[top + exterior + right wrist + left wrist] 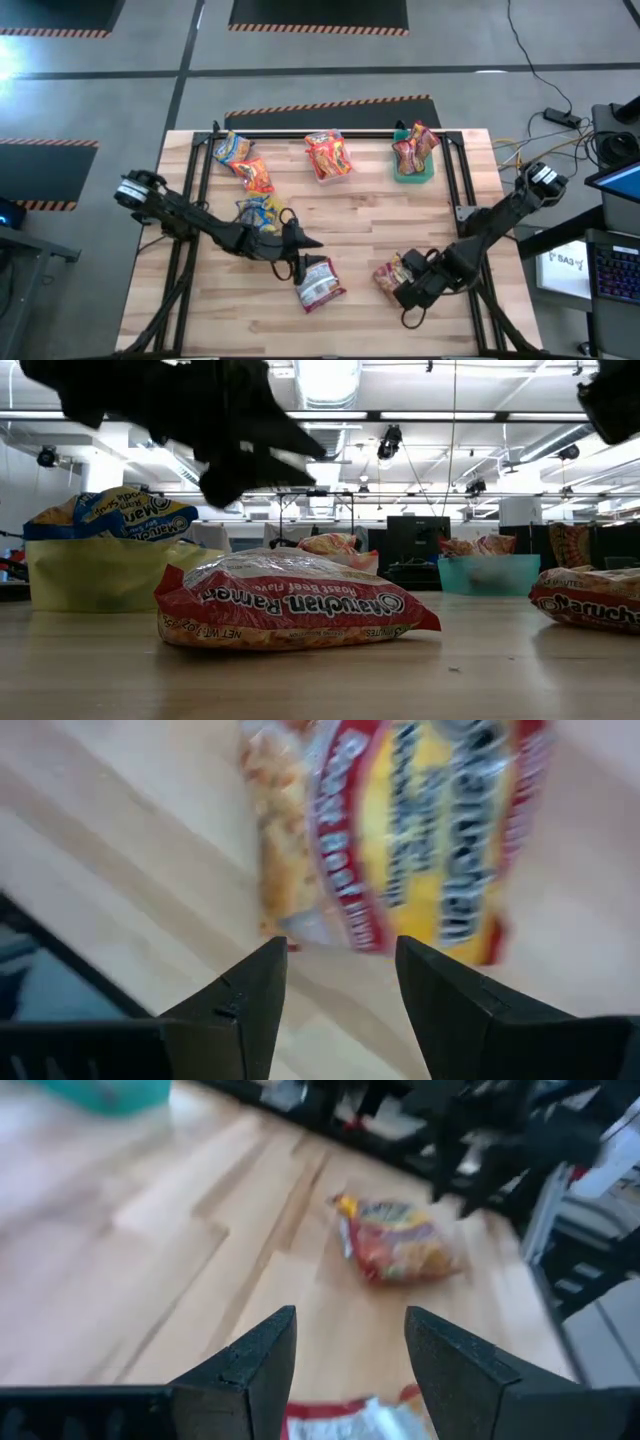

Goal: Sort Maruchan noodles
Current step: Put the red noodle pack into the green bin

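A dark red Maruchan packet [320, 283] lies flat on the table near its near edge, and it is also in the low view [290, 605]. My left gripper [303, 243] hangs open just above and to the far-left of it. The packet's silvery end [350, 1418] shows below the fingers. A second red-and-yellow packet [390, 274] lies to the right and fills the right wrist view [400, 830]. My right gripper [412, 288] is open beside this packet's near-right end, with no sign of touching it.
A yellow tub [262, 214] holds yellow-and-blue packets. A clear tub [328, 160] holds orange-red ones, and a green tub [415, 160] holds dark red ones. Two loose packets [245, 165] lie at the far left. Bare wood lies between the tubs and the two near packets.
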{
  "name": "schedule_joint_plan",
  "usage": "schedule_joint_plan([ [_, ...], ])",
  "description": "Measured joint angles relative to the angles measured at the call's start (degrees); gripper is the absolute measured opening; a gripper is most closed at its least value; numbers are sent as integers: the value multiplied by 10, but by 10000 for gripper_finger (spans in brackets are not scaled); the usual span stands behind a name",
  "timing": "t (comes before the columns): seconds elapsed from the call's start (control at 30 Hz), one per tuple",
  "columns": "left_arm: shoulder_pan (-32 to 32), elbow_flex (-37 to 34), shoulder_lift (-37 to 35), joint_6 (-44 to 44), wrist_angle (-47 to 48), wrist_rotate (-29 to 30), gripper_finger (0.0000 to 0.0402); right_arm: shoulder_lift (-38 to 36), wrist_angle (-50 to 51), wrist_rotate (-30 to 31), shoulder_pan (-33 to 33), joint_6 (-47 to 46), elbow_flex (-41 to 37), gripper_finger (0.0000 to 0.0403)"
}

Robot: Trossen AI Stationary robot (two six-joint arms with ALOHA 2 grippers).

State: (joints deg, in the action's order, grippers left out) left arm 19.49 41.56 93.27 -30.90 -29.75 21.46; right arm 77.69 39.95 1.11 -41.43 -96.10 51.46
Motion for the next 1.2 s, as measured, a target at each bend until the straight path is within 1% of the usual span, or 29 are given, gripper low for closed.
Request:
schedule_joint_plan([
  [0.13,-2,15,51,0,-9,0,173,14,-63,9,-15,-38,-2,193],
  [0.3,-14,79,113,56,4,0,173,21,-66,47,-50,-121,-4,205],
  [0.4,-20,129,149,99,18,0,173,20,-70,92,-72,-164,-7,205],
  [0.5,-26,165,177,118,22,3,173,22,-68,127,-93,-201,-11,206],
  [0.6,-34,179,199,122,26,3,173,34,-69,128,-112,-231,-12,206],
  [0.77,-55,204,230,94,23,5,173,60,-81,130,-138,-292,-12,206],
  [0.9,-62,236,263,92,27,5,173,82,-109,130,-152,-338,-12,206],
  [1.0,-63,262,286,95,47,1,173,100,-132,130,-155,-365,-12,206],
  [1.1,-64,288,304,106,82,1,173,114,-145,131,-156,-372,-12,206],
  [1.2,-66,312,310,110,112,1,173,122,-142,138,-156,-382,-12,206],
])
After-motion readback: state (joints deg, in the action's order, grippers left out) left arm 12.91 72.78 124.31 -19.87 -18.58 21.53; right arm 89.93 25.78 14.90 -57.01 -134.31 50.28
